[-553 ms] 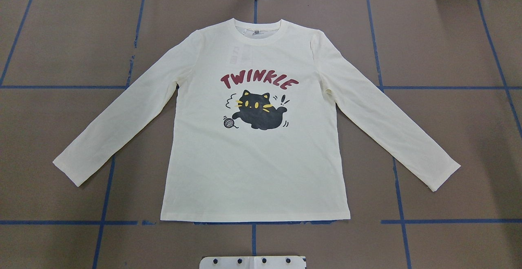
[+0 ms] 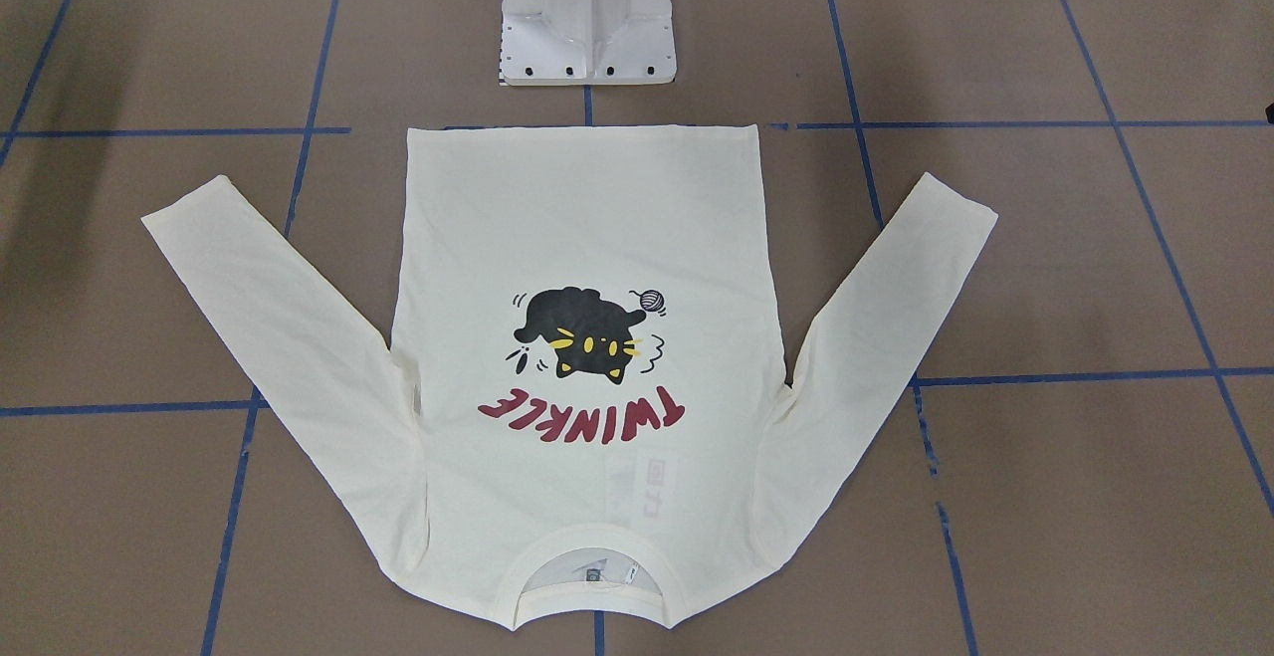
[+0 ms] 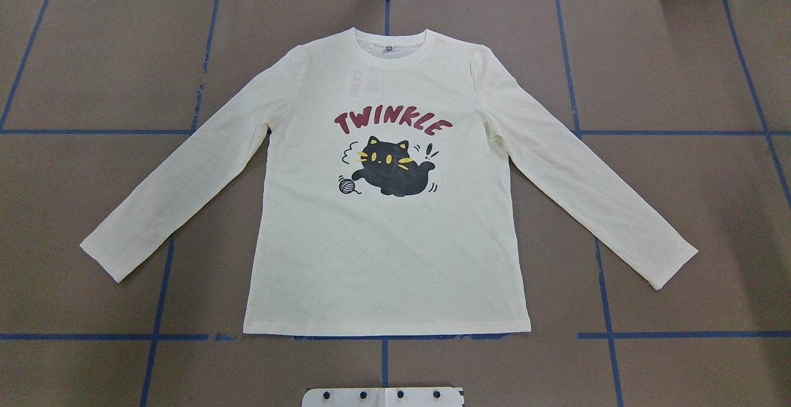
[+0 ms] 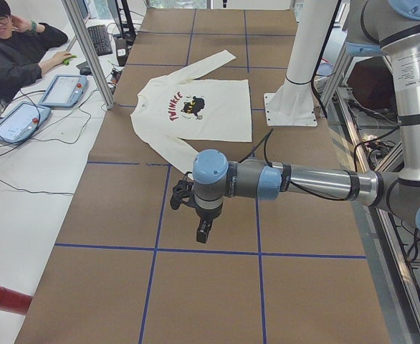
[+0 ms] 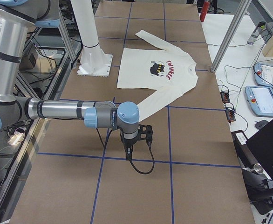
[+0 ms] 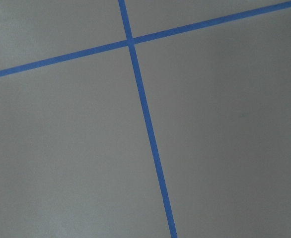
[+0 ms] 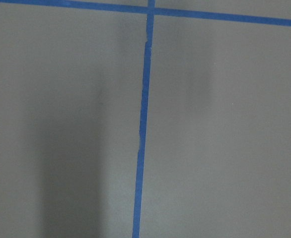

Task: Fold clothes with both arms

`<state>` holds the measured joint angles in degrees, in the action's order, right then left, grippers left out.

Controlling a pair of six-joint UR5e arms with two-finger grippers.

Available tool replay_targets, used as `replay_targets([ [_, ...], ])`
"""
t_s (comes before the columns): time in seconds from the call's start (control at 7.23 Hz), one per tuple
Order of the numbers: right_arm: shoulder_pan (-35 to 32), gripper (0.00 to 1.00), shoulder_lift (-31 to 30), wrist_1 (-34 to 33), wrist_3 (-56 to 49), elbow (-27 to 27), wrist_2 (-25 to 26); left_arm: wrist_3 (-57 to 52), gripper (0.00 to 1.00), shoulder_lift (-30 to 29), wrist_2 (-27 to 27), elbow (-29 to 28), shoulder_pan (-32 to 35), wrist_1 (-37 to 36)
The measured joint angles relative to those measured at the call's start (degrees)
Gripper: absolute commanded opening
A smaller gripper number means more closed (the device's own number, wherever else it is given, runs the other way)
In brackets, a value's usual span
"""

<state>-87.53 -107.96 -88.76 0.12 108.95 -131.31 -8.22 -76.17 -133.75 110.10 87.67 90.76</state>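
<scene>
Overhead exterior, shirt (image 3: 389,246) spread flat, print up

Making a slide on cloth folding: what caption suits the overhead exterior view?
Cream long-sleeved shirt lies flat, print up, sleeves spread, on the blue-taped brown table, not yet folded.

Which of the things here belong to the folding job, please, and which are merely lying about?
Job: cream shirt; left tool; right tool.
Lying about: white pedestal base; teach pendants; red cylinder.
</scene>
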Motion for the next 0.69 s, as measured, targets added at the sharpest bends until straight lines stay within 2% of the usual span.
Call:
replay_targets([
  [0.28,0.06,1.00,3.36,2.80,0.20,0.72,-0.18,0.06,1.00,-1.23,-0.63,1.13,-0.06,5.78],
  [0.69,0.08,1.00,5.88,9.85,0.31,-0.05,-0.58,0.19,1.00,-6.72,-0.34,-3.93,0.09,21.36],
])
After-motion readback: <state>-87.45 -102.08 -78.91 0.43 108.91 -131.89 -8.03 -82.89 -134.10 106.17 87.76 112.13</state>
